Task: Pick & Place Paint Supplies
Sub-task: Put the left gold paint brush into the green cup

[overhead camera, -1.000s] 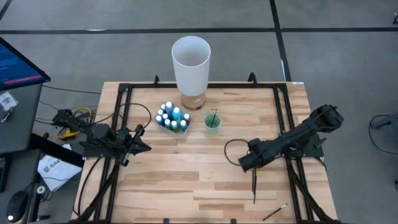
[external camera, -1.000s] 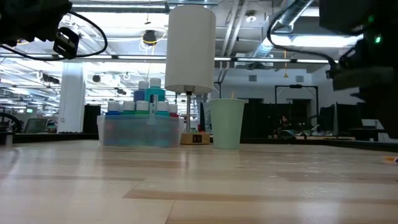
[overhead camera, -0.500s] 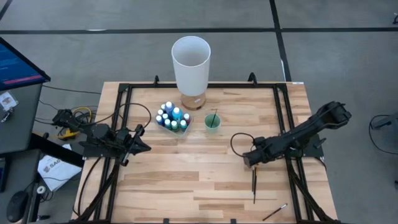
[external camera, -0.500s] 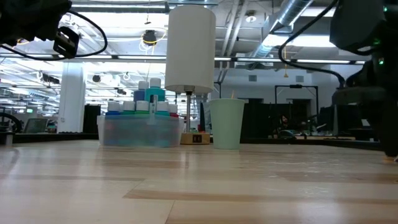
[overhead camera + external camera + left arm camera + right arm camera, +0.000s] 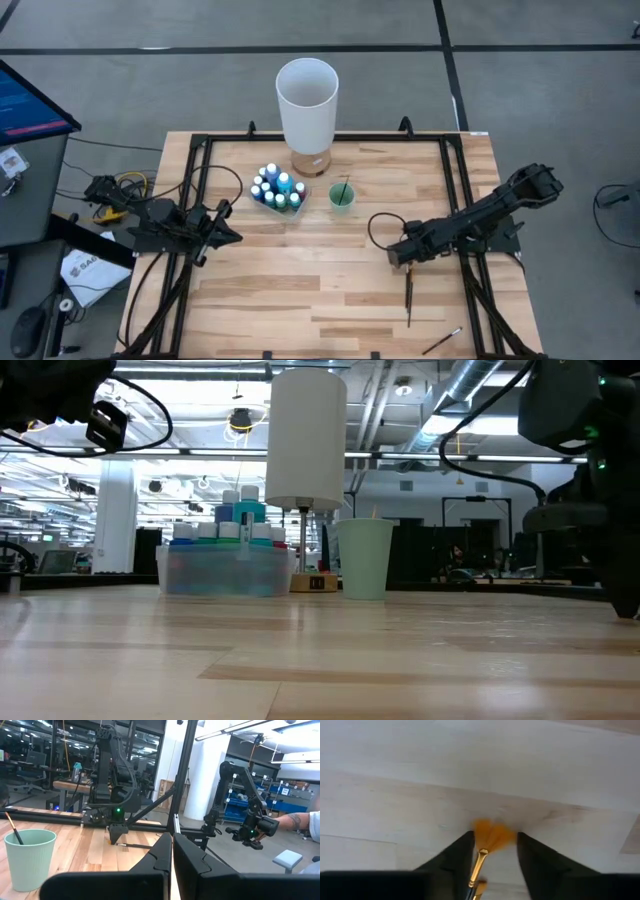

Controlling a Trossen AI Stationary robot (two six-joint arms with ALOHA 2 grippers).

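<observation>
The right pincer [image 5: 398, 257] is low over the bench [image 5: 330, 290] on its right side, its two fingers [image 5: 454, 856] set narrowly apart on either side of an orange-tipped brush [image 5: 486, 842] that lies flat on the wood; whether they touch the brush cannot be told. From above, the brush's dark handle [image 5: 408, 297] runs toward the near edge from under the pincer. A second brush [image 5: 441, 341] lies by the near right edge. The paint bottles [image 5: 276, 187] stand clustered in a clear tub [image 5: 224, 569] slightly left of centre, just beside the tall white cylinder [image 5: 307, 101]. A small green cup [image 5: 342, 196] with a third brush [image 5: 13, 830] in it stands right of the tub. The left pincer [image 5: 228, 225], fingers pressed together, rests at the left edge.
</observation>
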